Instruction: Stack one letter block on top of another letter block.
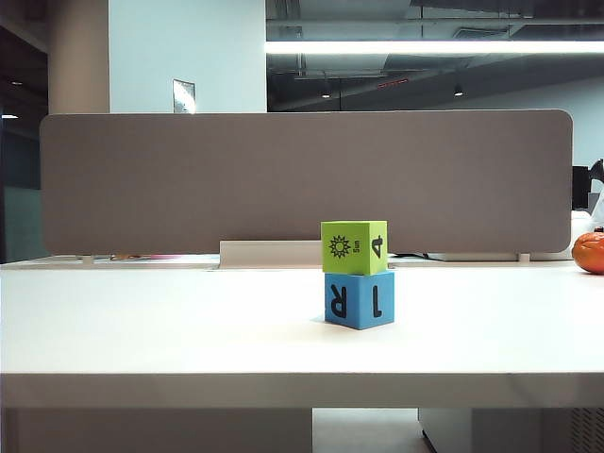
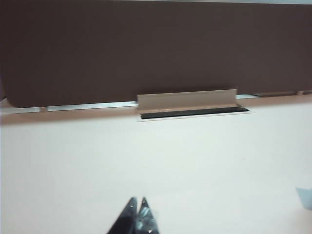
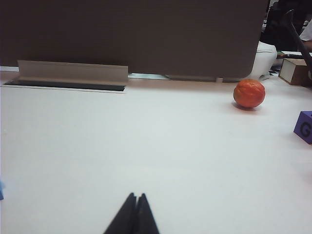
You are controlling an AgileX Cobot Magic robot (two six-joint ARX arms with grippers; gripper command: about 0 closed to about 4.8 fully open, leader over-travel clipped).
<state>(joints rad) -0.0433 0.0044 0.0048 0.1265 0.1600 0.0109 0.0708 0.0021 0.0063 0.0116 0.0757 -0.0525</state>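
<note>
Stacking looks complete: green block [image 1: 354,247] sits squarely on blue block [image 1: 359,299]. Left claw [image 2: 137,203] and right claw [image 3: 136,197], both pressed together and empty, should keep clear above the counter [image 1: 170,330].

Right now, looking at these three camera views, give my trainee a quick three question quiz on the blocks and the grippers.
1. True or false: the green block rests on the blue block.
2. Which character shows on the blue block beside the R? A) 1 B) 7 C) 3
3. Fill in: the left gripper and right gripper are both ____.

Key: 1 true; 2 A; 3 shut. Both grippers hang empty over the bare table, clear of the stack.
</note>
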